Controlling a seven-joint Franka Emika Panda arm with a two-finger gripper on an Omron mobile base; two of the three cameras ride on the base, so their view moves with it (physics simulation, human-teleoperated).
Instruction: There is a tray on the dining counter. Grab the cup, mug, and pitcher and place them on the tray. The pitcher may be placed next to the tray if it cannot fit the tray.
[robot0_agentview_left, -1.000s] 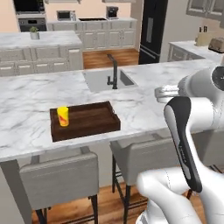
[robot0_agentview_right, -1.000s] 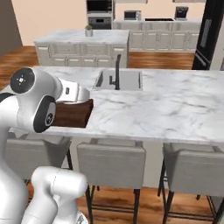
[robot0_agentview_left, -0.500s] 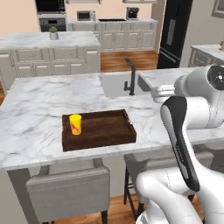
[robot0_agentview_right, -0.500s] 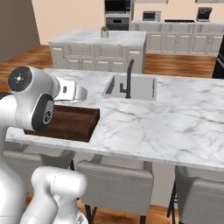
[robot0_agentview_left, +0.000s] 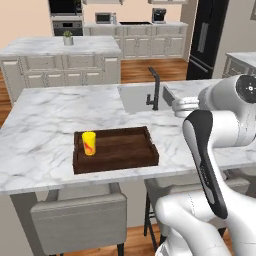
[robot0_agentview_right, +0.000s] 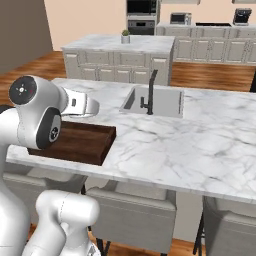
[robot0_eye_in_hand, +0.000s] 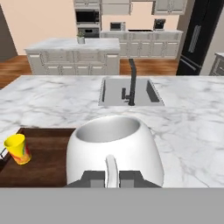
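Hand view: two-finger gripper (robot0_eye_in_hand: 111, 177) pinched narrow on the handle of the squat white mug (robot0_eye_in_hand: 114, 148), carried above the marble dining counter (robot0_eye_in_hand: 183, 127); small yellow cup (robot0_agentview_left: 89, 143) already stands in the dark wooden tray (robot0_agentview_left: 120, 150); mug and pitcher placement remain.

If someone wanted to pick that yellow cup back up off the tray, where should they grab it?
Probably around the side wall, near the middle, coming straight down from above. The yellow cup stands upright with no handle at the left end of the tray, close to the low rim, so a sideways approach from that end looks cramped. Its mouth flares a little, which should help keep it from slipping.
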